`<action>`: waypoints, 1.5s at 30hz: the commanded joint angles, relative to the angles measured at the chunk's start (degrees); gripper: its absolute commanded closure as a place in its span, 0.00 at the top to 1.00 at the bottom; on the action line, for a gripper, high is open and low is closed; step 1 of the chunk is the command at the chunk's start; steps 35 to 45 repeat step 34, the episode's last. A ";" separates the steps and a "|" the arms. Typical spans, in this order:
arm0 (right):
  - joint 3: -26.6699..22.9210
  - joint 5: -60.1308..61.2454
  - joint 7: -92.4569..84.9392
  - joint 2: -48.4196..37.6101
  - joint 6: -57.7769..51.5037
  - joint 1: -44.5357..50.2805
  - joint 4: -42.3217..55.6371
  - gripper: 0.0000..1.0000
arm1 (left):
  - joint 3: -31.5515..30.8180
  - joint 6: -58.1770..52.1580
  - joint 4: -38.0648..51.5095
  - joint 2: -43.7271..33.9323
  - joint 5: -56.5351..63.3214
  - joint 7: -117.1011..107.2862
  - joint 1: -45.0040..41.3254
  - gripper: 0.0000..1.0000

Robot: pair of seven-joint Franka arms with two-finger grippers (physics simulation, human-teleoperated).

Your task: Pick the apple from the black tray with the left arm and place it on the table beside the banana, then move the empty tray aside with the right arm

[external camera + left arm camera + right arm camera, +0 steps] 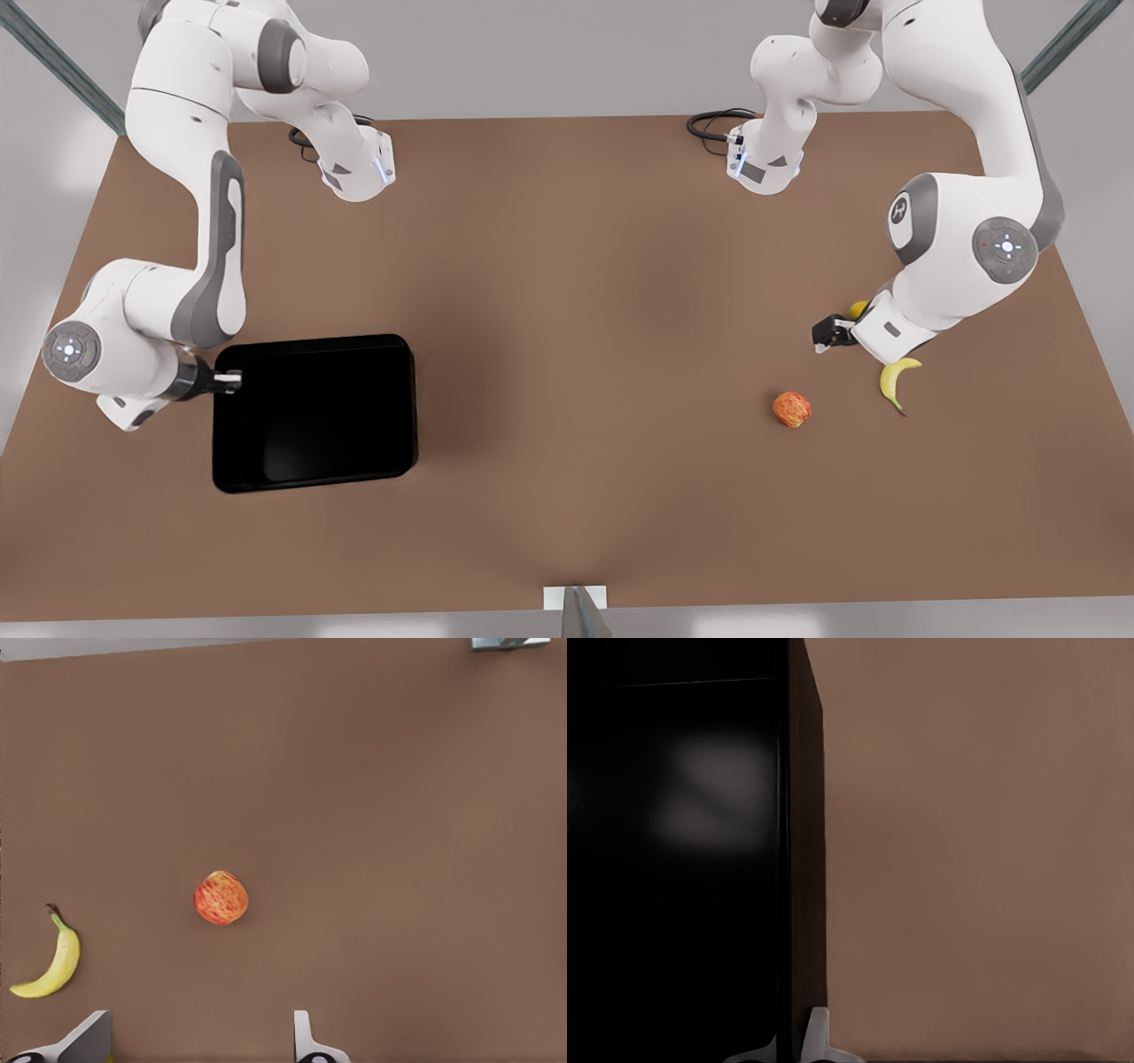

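The red, orange-streaked apple (792, 409) (221, 897) lies on the brown table (567, 266), a short way from the yellow banana (897, 379) (53, 958). Above and behind them, on the front view's right, my left gripper (833, 335) (199, 1050) is open and holds nothing. The glossy black tray (314, 412) (673, 859) sits empty on the front view's left. My right gripper (229, 381) (793, 1050) is at the tray's outer edge, its fingers (819, 1036) closed on either side of the raised rim.
A small yellow-green fruit (858, 309) lies just behind the left gripper's wrist. Black cables (722, 124) coil near the arm bases at the table's back. A small white bracket (576, 602) sits at the front edge. Bare tabletop stretches between the tray and the apple.
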 commanded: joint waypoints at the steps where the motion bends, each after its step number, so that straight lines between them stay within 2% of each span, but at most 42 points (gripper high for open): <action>1: -1.90 -0.38 -29.02 0.19 -1.62 -0.06 0.06 0.15 | -0.02 0.10 0.03 0.03 0.75 -0.24 0.00 1.00; 4: -2.79 0.33 -31.31 1.60 -0.92 -1.91 0.24 0.15 | 0.07 0.10 0.03 0.12 0.75 -0.24 -0.27 1.00; 11: -2.87 6.13 -30.96 11.53 7.42 -3.23 1.73 0.15 | 0.07 0.10 0.03 0.12 0.66 -0.24 -0.18 1.00; 13: -2.87 6.21 -31.05 12.15 7.69 -3.49 1.82 0.20 | 0.07 0.10 0.03 0.12 0.66 -0.24 -0.26 1.00; 14: -2.87 6.21 -31.05 12.15 7.69 -3.49 1.82 0.42 | 0.07 0.10 0.03 0.12 0.66 -0.24 -0.18 1.00; 15: -2.87 8.75 -31.14 12.15 7.78 -3.58 2.08 0.80 | 0.07 0.10 0.03 0.12 0.66 -0.24 -0.18 1.00; 16: -2.87 9.90 -31.05 12.15 7.78 -3.58 2.08 0.97 | 0.07 0.10 0.03 0.12 0.66 -0.24 -0.26 1.00; 17: -2.87 10.52 -30.00 11.88 7.69 -3.58 2.26 1.00 | 0.07 0.10 0.03 0.12 0.66 -0.24 -0.18 1.00; 19: -1.73 11.05 -25.35 9.00 5.41 -3.23 5.07 1.00 | 0.07 0.10 0.03 0.12 0.66 -0.24 -0.18 1.00; 20: 2.38 10.61 -19.47 4.69 3.04 -3.49 6.47 1.00 | 0.07 0.10 0.03 0.12 0.66 -0.24 -0.18 1.00; 21: 7.74 8.77 -14.54 3.01 -1.69 -5.67 11.73 1.00 | 0.07 0.10 0.03 0.12 0.66 -0.24 -0.18 1.00; 22: 19.87 2.10 -7.77 2.92 -6.19 -12.27 18.78 1.00 | 0.07 0.10 0.03 0.12 0.66 -0.24 -0.18 1.00; 23: 27.62 -4.06 -4.07 2.04 -6.19 -16.15 19.57 1.00 | 0.07 0.10 0.03 0.12 0.66 -0.15 -0.18 1.00; 26: 27.80 -4.77 1.03 0.99 -6.11 -16.06 20.10 1.00 | 0.07 0.10 0.03 0.12 0.66 -0.24 -0.18 1.00; 28: 28.06 -4.86 8.06 2.39 -1.63 -15.88 20.10 1.00 | 0.07 0.10 0.03 0.12 0.75 -0.24 -0.26 1.00; 45: 28.06 -4.95 8.33 2.83 -0.66 -15.97 20.01 1.00 | 0.07 0.10 0.03 0.12 0.75 -0.24 -0.27 1.00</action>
